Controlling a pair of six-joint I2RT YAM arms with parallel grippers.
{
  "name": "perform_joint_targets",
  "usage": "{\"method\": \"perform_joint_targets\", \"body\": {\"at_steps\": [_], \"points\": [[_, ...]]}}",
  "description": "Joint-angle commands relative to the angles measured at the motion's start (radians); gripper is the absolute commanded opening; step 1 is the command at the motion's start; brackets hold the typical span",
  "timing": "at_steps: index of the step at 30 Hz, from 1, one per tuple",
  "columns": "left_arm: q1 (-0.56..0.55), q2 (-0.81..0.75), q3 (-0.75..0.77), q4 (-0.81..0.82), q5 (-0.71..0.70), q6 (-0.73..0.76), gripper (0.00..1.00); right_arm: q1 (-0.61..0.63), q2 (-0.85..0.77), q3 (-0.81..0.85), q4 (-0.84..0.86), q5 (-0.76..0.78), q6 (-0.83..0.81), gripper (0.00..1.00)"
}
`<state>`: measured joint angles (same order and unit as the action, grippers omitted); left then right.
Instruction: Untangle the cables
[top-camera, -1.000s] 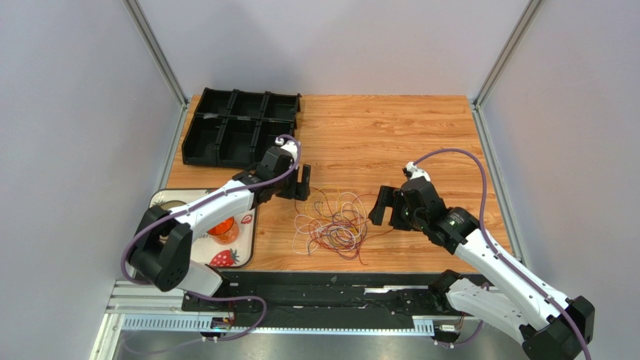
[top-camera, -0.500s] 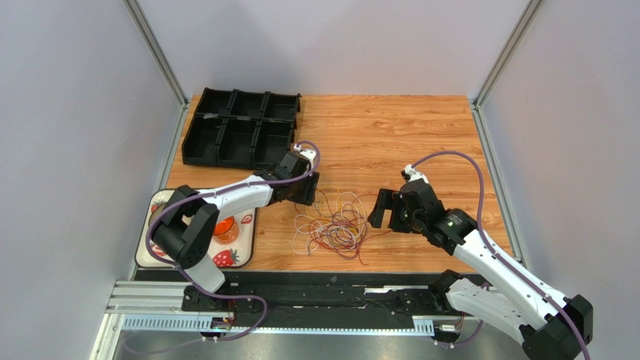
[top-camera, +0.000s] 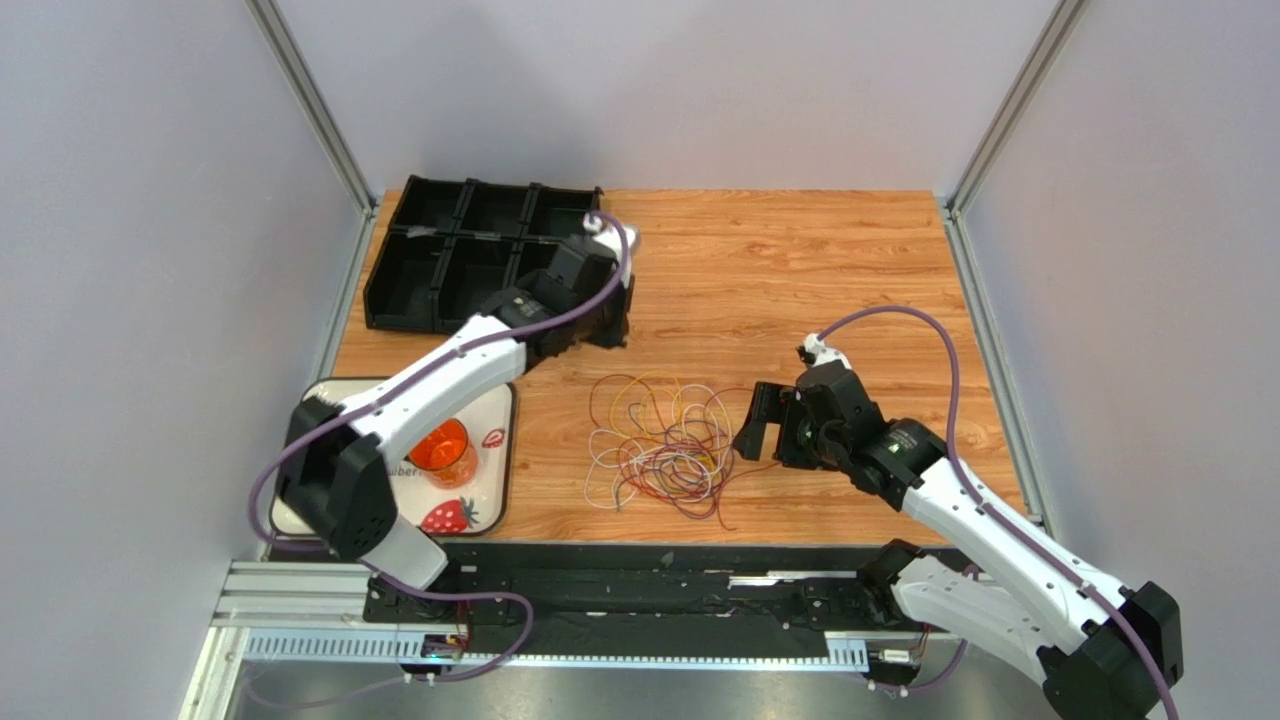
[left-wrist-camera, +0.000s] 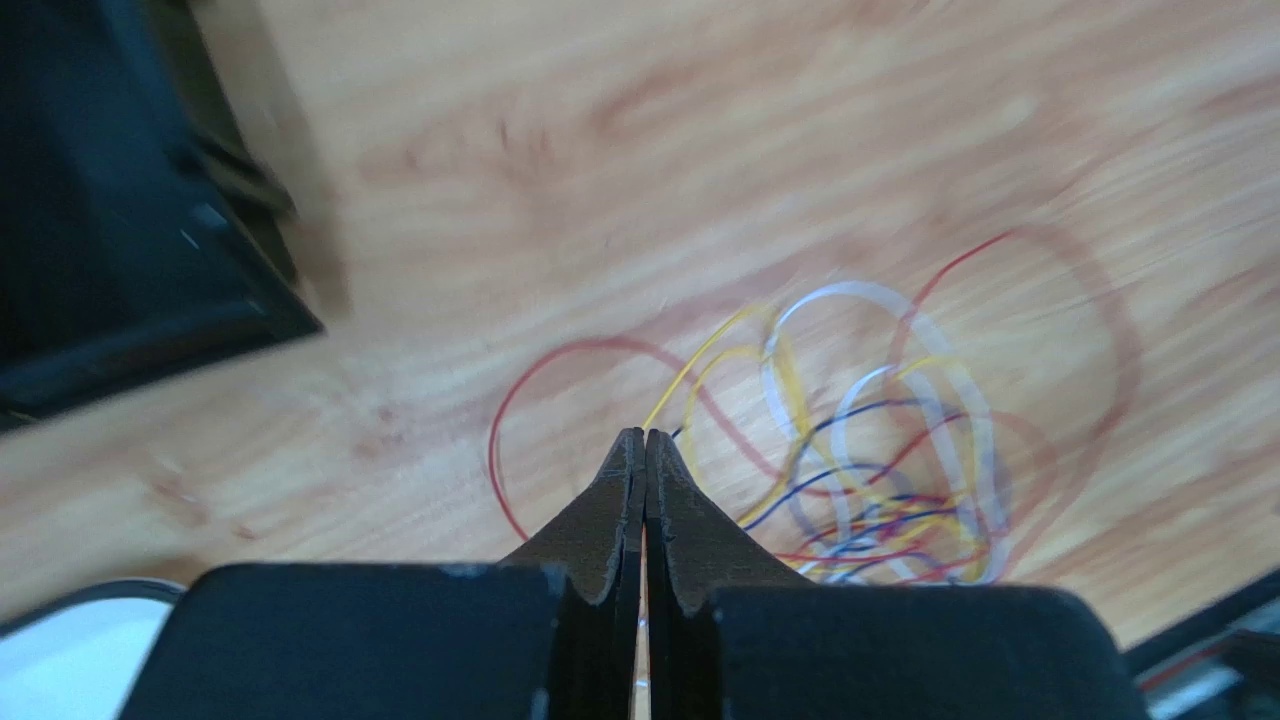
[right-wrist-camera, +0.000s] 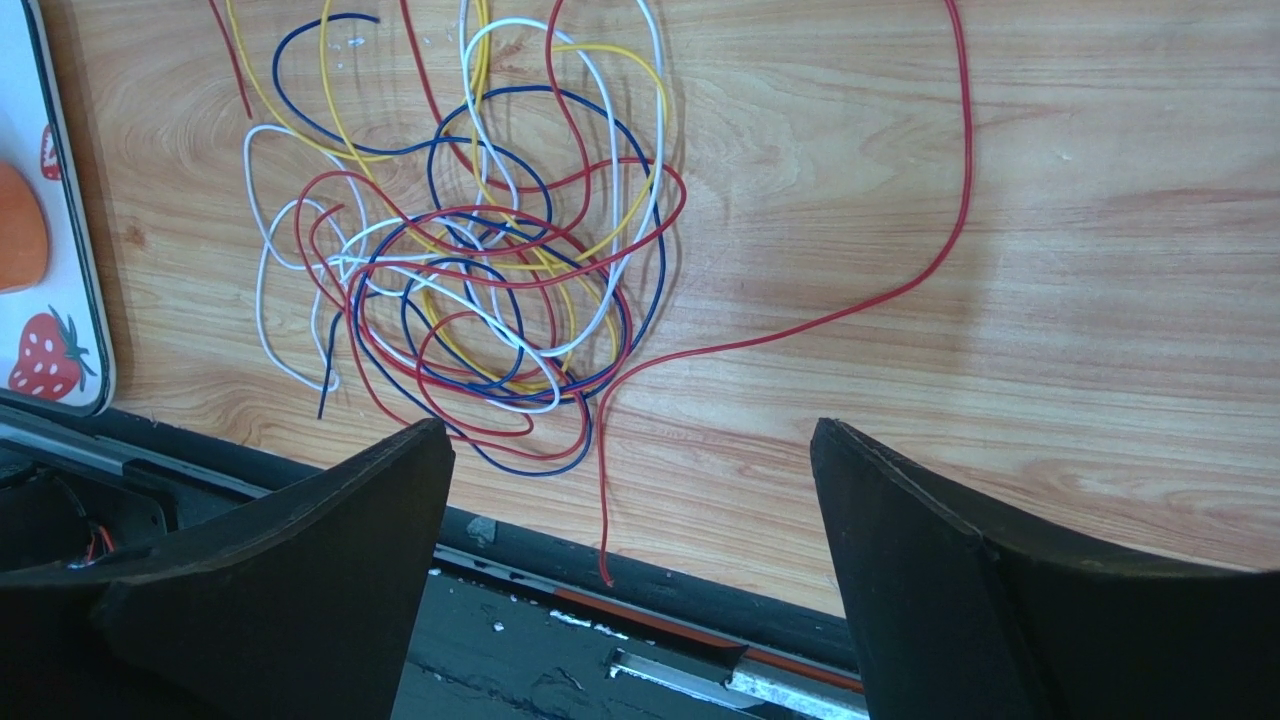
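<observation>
The cables (top-camera: 669, 450) lie as a loose tangle of thin yellow, white, red and blue loops on the wooden table, near its front edge. My left gripper (top-camera: 606, 323) hovers behind and left of the tangle. In the left wrist view this gripper (left-wrist-camera: 646, 435) is shut, and a yellow cable (left-wrist-camera: 706, 360) lies on the table beyond its empty tips. My right gripper (top-camera: 762, 426) stands open just right of the pile. Its wrist view shows the gripper (right-wrist-camera: 631, 435) wide open and empty over the table's front edge, the tangle (right-wrist-camera: 481, 270) ahead, and one long red cable (right-wrist-camera: 902, 285) trailing off it.
A black compartment tray (top-camera: 473, 255) sits at the back left, close to my left gripper. A white strawberry-print tray (top-camera: 481, 510) with an orange cup (top-camera: 443, 450) lies at the front left. A black rail (top-camera: 676, 600) runs along the table's near edge.
My left gripper rose from the tangle's left edge and shut as it drew back toward the black tray. The right gripper stayed open, almost still.
</observation>
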<state>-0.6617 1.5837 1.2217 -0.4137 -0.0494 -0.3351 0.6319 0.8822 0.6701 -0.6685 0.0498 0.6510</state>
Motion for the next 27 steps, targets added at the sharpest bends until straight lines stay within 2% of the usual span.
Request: {"method": "perform_joint_targets", "body": {"at_steps": [1, 4, 7, 8, 10, 11, 14, 17, 27], "points": [[-0.007, -0.206, 0.225, -0.126, -0.043, 0.025, 0.0, 0.003, -0.005, 0.013, 0.04, -0.021, 0.007, 0.94], [-0.006, -0.238, 0.3, -0.132, -0.044, 0.066, 0.0, 0.003, -0.009, 0.02, 0.033, -0.025, 0.009, 0.94], [-0.006, -0.196, 0.294, -0.146, -0.011, 0.103, 0.32, 0.002, -0.012, 0.028, 0.018, -0.03, 0.012, 0.93], [-0.007, -0.177, 0.271, -0.154, 0.006, 0.105, 0.48, 0.002, -0.018, 0.026, 0.014, -0.03, 0.013, 0.93], [-0.006, -0.134, 0.224, -0.148, 0.032, 0.088, 0.57, 0.003, -0.038, 0.019, -0.003, -0.025, 0.015, 0.94], [-0.006, -0.126, 0.15, -0.128, 0.042, 0.084, 0.61, 0.002, -0.046, 0.014, -0.009, -0.024, 0.013, 0.94], [-0.007, -0.113, 0.011, -0.016, 0.069, 0.074, 0.64, 0.002, -0.075, 0.003, -0.042, -0.016, 0.013, 0.94], [-0.007, -0.079, -0.063, 0.062, 0.071, 0.071, 0.64, 0.003, -0.097, -0.003, -0.063, -0.011, 0.012, 0.94], [-0.006, 0.039, -0.136, 0.134, 0.094, 0.058, 0.63, 0.003, -0.088, -0.03, -0.043, -0.019, 0.021, 0.94]]}}
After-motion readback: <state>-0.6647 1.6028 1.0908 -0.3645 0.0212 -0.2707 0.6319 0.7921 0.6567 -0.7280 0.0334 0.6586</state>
